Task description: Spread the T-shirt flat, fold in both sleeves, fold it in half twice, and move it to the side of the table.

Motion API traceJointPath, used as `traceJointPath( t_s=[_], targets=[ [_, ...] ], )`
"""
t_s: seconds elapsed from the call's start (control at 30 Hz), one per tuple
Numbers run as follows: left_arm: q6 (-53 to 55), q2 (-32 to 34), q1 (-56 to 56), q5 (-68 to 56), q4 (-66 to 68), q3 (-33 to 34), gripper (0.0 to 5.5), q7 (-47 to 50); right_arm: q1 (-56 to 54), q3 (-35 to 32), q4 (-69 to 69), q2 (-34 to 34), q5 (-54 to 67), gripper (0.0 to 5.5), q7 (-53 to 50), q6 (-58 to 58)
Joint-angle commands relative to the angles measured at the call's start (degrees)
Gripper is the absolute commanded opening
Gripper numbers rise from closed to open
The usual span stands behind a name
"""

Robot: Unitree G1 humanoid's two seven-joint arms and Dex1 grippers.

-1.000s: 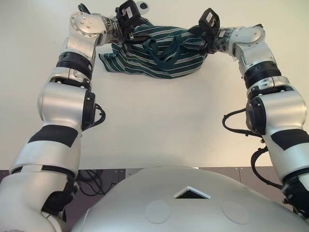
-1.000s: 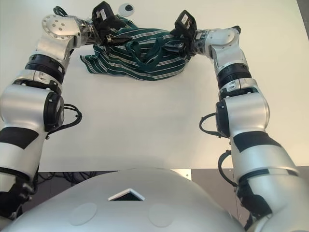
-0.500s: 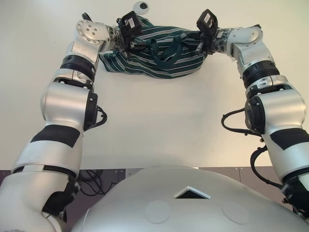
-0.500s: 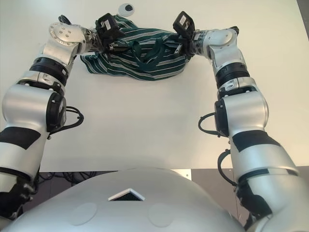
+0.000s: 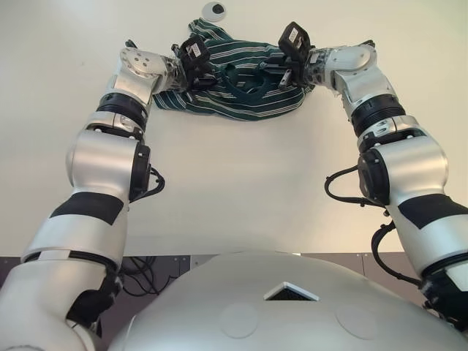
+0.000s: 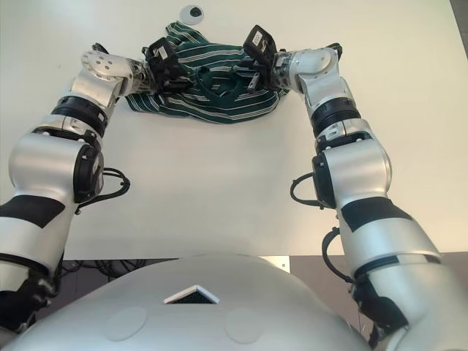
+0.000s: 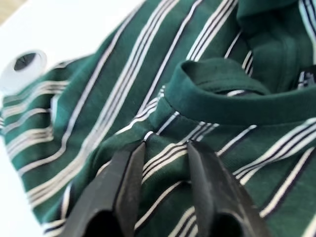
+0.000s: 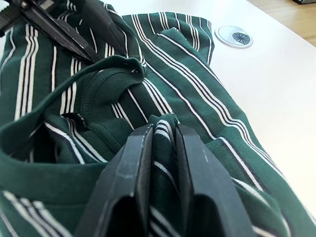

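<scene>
Clamping the crumpled T-shirt (image 5: 248, 102), left tool (image 7: 165, 148) and right tool (image 8: 163, 127) sit over white table (image 5: 241, 183).

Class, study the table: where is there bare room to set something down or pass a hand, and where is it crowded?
The strip of table between the two arms, nearer than the T-shirt, is bare. So are the far corners, outside each arm. The far middle is crowded: the bunched T-shirt, both jaws on it, and a round cap beyond.
</scene>
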Motion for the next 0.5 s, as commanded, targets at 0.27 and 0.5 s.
traceJointPath(
  t_s=[0.27,0.5],
  targets=[
    [4.65,1.93,3.94,-2.43,0.15,3.36,0.02,-3.04,2.86,-0.08,-1.54,-0.83,-0.09,0.76,0.04,0.59],
    [2.05,2.90,6.78,-4.03,-0.78,4.45,0.00,-3.22,5.26,-1.25,-4.63,-1.32,1.39,0.03,1.47,1.52]
  ],
)
